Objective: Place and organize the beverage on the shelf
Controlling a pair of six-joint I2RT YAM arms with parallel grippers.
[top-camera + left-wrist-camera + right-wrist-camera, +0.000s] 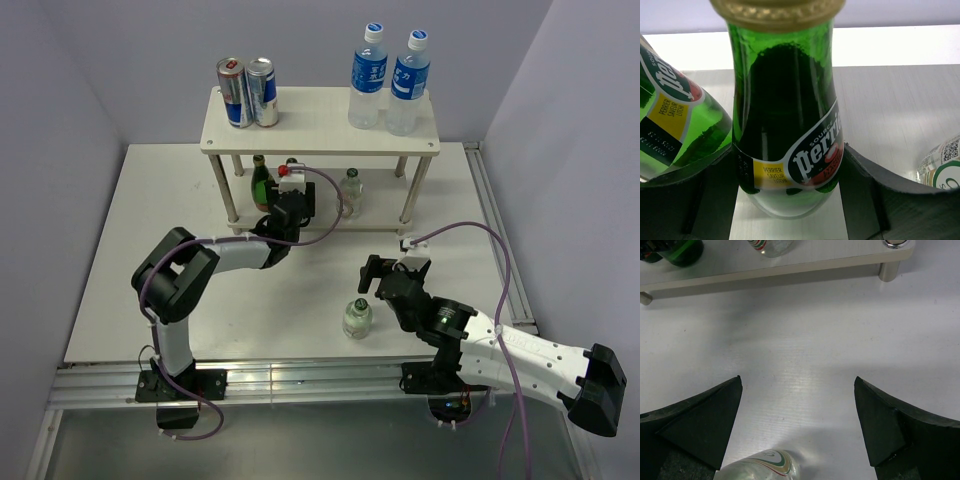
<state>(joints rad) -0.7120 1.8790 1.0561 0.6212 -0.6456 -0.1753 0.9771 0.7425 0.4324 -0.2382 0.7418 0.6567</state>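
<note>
The white worktop (250, 310) carried the cream two-tier shelf (320, 125) at its far side. By the look of it the job was mostly done. The top board held two blue-and-silver cans (250, 93) at the left and two water bottles (388, 80) with blue labels and white caps at the right. The lower board held two green bottles and one clear bottle (350, 190).

Only one drink stood off the shelf, a small clear glass bottle (357, 318) out on the worktop in front of the right arm. I judged that shelving it, and perhaps tidying the lower row, was all that was left.

The left end effector (790, 185) reached under the top board and was clenched on a green Perrier bottle (785, 110), its pads against both sides. That bottle stood upright on the lower board beside a second Perrier bottle (675, 120).

The right end effector (797, 385) was released, jaws spread wide, and hovered beside the worktop bottle without gripping it.

The held bottle's label read "SOURCE perrier", with a yellow tag reading "PERRIER SAVEUR" and a third line too small to read. The clear bottles showed green and red stripes, and one had a QR code. I could not read the writing on the cans or the water bottles.
</note>
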